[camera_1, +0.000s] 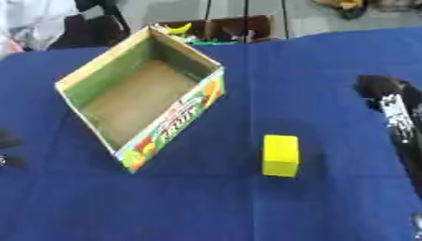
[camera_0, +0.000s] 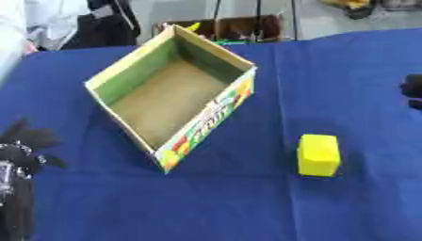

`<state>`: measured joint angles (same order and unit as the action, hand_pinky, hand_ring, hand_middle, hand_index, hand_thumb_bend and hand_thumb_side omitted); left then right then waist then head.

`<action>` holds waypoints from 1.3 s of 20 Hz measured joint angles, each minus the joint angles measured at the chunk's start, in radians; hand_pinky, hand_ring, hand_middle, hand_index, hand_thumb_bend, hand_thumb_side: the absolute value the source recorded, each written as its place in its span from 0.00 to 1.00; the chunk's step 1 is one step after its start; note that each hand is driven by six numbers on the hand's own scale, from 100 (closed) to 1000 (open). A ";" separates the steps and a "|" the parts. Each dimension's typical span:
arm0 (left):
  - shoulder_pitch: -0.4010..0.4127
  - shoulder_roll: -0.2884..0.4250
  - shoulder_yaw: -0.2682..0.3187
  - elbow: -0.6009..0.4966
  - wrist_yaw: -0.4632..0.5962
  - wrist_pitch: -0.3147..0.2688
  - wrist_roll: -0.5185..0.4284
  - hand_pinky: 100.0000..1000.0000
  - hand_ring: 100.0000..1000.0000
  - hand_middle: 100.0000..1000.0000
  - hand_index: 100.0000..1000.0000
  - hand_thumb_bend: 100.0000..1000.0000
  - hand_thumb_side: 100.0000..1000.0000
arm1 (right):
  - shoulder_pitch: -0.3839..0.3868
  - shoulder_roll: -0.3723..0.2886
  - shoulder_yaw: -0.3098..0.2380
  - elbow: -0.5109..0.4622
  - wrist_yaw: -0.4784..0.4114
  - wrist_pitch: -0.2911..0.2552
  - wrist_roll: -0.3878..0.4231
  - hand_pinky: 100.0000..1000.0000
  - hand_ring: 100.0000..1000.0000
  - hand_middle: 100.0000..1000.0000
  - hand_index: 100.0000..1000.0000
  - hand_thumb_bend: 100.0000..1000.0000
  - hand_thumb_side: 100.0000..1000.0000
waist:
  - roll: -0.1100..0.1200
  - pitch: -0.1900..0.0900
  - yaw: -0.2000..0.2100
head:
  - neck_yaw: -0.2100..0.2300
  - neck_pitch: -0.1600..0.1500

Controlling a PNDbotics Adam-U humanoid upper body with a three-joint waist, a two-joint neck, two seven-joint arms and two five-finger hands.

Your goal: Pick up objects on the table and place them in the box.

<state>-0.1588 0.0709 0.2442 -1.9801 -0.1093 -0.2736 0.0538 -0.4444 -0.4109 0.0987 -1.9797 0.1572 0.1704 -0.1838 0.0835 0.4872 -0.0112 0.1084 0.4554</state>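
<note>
blue cloth table (camera_0: 247,207) with box (camera_0: 175,96), yellow block (camera_0: 318,155); robot hand states unclear

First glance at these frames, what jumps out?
The yellow block, alone on the blue tablecloth right of centre. Next, the open cardboard box with a fruit print on its side, turned askew at upper left, nothing inside. The right hand shows at the right edge.
</note>
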 measured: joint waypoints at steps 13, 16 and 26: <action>0.000 0.001 0.000 0.000 0.001 0.000 0.000 0.38 0.64 0.64 0.89 0.00 0.99 | -0.080 -0.042 -0.005 0.000 0.062 -0.027 0.004 0.80 0.81 0.72 0.80 0.01 1.00 | -0.006 -0.002 0.002 | 0.003 0.001; 0.000 0.001 0.000 0.000 0.001 0.000 0.000 0.38 0.64 0.64 0.89 0.00 0.99 | -0.153 -0.103 -0.003 0.000 0.156 -0.038 0.059 0.78 0.81 0.74 0.81 0.18 1.00 | -0.010 -0.006 0.005 | 0.003 0.002; 0.009 0.009 0.000 0.000 0.001 0.001 0.000 0.38 0.64 0.64 0.89 0.00 0.99 | -0.385 -0.284 0.101 0.035 0.515 -0.060 0.454 0.78 0.83 0.76 0.84 0.32 1.00 | -0.021 -0.014 0.018 | -0.002 0.010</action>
<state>-0.1502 0.0801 0.2438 -1.9801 -0.1081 -0.2728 0.0537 -0.8294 -0.6945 0.1997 -1.9448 0.6722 0.1103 0.2699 0.0629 0.4733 0.0063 0.1064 0.4656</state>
